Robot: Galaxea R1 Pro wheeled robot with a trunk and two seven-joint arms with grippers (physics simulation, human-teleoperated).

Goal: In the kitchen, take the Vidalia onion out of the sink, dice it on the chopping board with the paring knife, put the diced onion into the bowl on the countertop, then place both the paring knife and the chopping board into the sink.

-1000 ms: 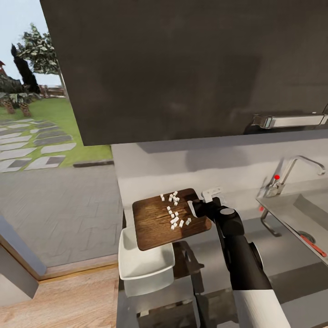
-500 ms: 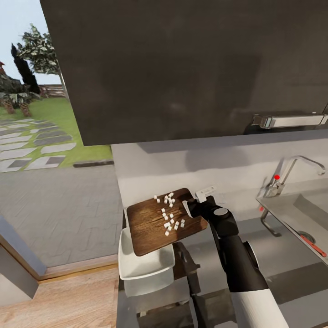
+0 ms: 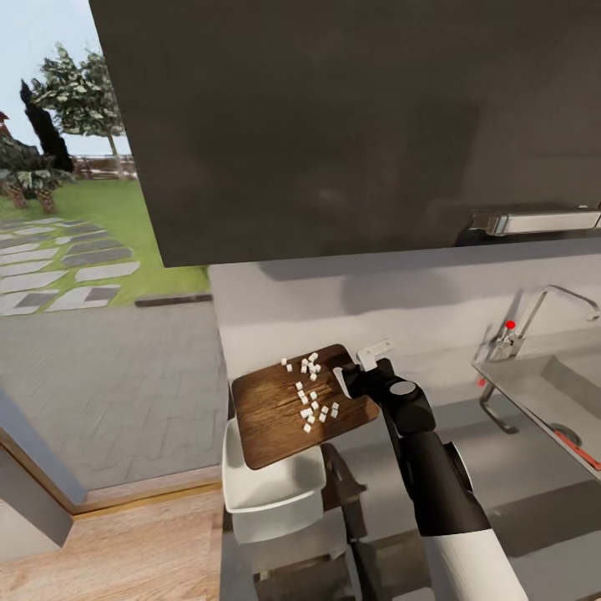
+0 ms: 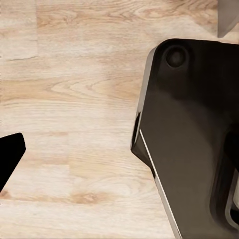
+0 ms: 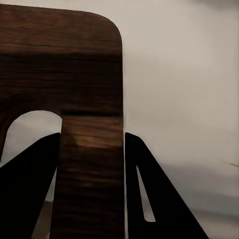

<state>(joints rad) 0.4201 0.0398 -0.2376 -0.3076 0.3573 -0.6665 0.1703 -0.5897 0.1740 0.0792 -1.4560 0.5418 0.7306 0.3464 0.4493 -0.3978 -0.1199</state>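
Observation:
My right gripper (image 3: 355,380) is shut on the handle end of the dark wood chopping board (image 3: 275,413) and holds it in the air, roughly level. Several small white pieces of diced onion (image 3: 310,392) lie on the board. The white square bowl (image 3: 275,492) sits on the countertop (image 3: 501,476) right under the board's near-left part. In the right wrist view the black fingers (image 5: 30,189) clamp the board's strip (image 5: 92,149) beside its handle slot. A red-marked paring knife (image 3: 588,457) lies in the sink (image 3: 534,392). One black fingertip (image 4: 10,159) of my left gripper hangs over the wood floor.
A dark wall cabinet (image 3: 351,125) hangs low over the counter. The chrome tap (image 3: 547,300) with its red knob stands behind the sink at the right. The counter ends just left of the bowl, with wood floor (image 3: 108,551) below. My dark base (image 4: 194,139) is beside the left arm.
My right gripper carried the board with the diced onion a little to the left, further over the bowl. The head view then shifted slightly.

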